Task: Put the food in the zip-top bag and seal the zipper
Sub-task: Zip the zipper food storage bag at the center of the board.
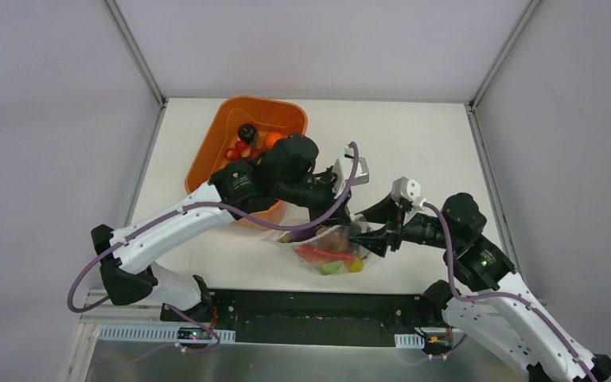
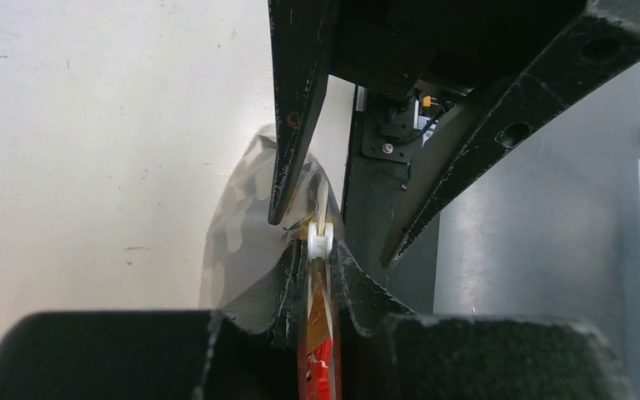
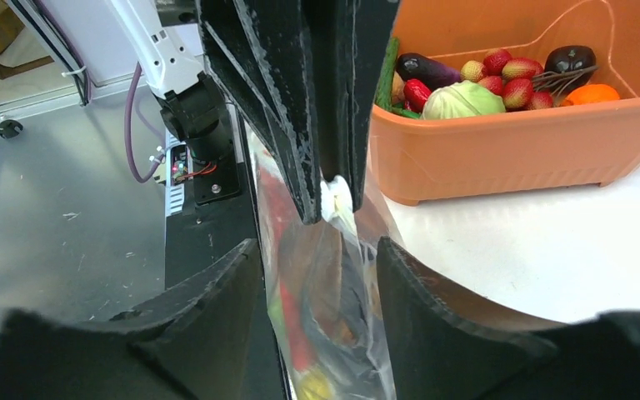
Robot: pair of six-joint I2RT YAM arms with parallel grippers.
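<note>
The clear dotted zip-top bag hangs from my left gripper over the table's near middle with red, green and yellow food inside. My left gripper is shut on the bag's top edge, on a white slider piece of the zipper, with red food just behind its fingers. My right gripper is open, with its fingers on either side of the bag and not touching it. In the right wrist view the left gripper pinches the white piece. More food lies in the tub.
The orange tub stands at the back left behind the left arm and shows close by in the right wrist view. A black base strip and a metal plate lie along the near table edge.
</note>
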